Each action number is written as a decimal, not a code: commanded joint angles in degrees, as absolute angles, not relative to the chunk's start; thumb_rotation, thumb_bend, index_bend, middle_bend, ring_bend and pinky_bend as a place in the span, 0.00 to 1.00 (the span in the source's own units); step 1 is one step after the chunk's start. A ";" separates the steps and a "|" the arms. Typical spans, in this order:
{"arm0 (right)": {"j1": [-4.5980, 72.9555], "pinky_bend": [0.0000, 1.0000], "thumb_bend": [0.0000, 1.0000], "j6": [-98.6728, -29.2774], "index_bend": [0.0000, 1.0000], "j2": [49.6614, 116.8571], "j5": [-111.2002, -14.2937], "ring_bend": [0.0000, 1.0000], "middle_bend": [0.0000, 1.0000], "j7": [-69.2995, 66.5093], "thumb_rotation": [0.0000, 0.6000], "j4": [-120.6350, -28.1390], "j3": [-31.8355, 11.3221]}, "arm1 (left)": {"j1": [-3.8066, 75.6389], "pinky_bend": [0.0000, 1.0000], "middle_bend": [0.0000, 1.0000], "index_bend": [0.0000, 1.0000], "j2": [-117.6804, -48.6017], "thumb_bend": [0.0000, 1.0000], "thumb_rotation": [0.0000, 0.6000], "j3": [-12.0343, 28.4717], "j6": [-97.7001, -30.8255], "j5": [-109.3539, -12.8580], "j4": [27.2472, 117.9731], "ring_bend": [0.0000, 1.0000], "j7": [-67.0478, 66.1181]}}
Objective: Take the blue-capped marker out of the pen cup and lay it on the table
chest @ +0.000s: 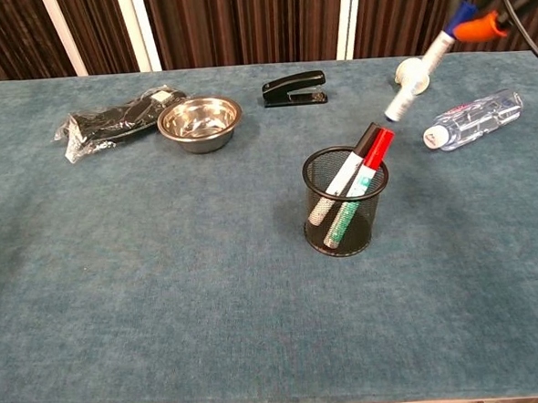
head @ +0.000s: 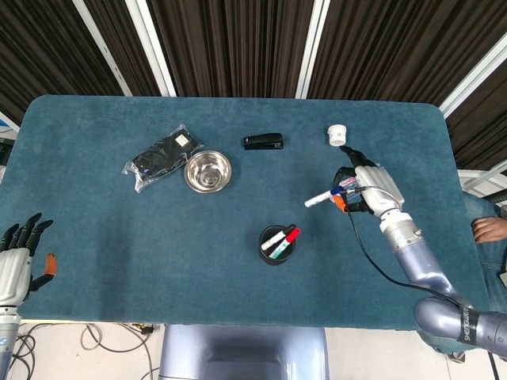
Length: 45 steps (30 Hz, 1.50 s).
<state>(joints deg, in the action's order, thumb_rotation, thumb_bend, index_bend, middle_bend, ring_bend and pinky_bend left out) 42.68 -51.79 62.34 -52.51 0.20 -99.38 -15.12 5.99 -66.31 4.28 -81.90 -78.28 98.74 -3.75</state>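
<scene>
Head view, from the left: the left hand (head: 17,253) hovers off the table's (head: 95,237) near-left corner, fingers spread and holding nothing. Farther along lie a black packet (head: 158,158), a steel bowl (head: 207,171) and a black stapler (head: 263,142). The mesh pen cup (chest: 346,201) keeps a black-capped marker (chest: 348,174) and a red-capped one (chest: 363,184). To its right, the right hand (head: 366,188) grips the blue-capped marker (chest: 425,64) tilted above the table. A plastic bottle (chest: 474,120) lies on its side nearby.
</scene>
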 commanded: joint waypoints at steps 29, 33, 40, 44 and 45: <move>43.01 0.16 0.39 -48.51 0.35 67.60 -54.18 0.00 0.00 8.28 1.00 -96.37 -9.97 | 5.99 0.04 0.04 0.15 -66.21 0.56 1.00 4.36 -81.82 -78.06 98.79 0.11 -3.70; 43.26 0.16 0.32 -47.80 0.22 66.98 -52.96 0.00 0.00 9.07 1.00 -97.38 -9.73 | 5.95 0.04 0.04 0.15 -66.18 0.56 1.00 4.35 -81.84 -78.06 98.82 0.11 -3.58; 43.42 0.16 0.31 -45.74 0.08 61.57 -52.57 0.00 0.00 9.18 1.00 -102.44 -9.69 | 5.98 0.04 0.04 0.15 -66.23 0.56 1.00 4.28 -81.73 -78.02 98.83 0.11 -3.83; 43.22 0.16 0.30 -46.36 0.08 57.96 -51.95 0.00 0.00 10.84 1.00 -104.69 -9.25 | 5.97 0.04 0.04 0.15 -66.26 0.56 1.00 4.22 -81.76 -78.10 98.83 0.11 -3.90; 43.09 0.16 0.31 -47.21 0.08 57.60 -51.95 0.00 0.00 11.71 1.00 -104.75 -9.06 | 5.96 0.04 0.04 0.15 -66.26 0.56 1.00 4.21 -81.77 -78.11 98.84 0.11 -3.90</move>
<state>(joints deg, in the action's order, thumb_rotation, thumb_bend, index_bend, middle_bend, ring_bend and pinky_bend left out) 43.28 -46.16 58.65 -52.27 10.25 -104.00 -9.43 5.96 -66.26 4.21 -81.77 -78.11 98.83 -3.90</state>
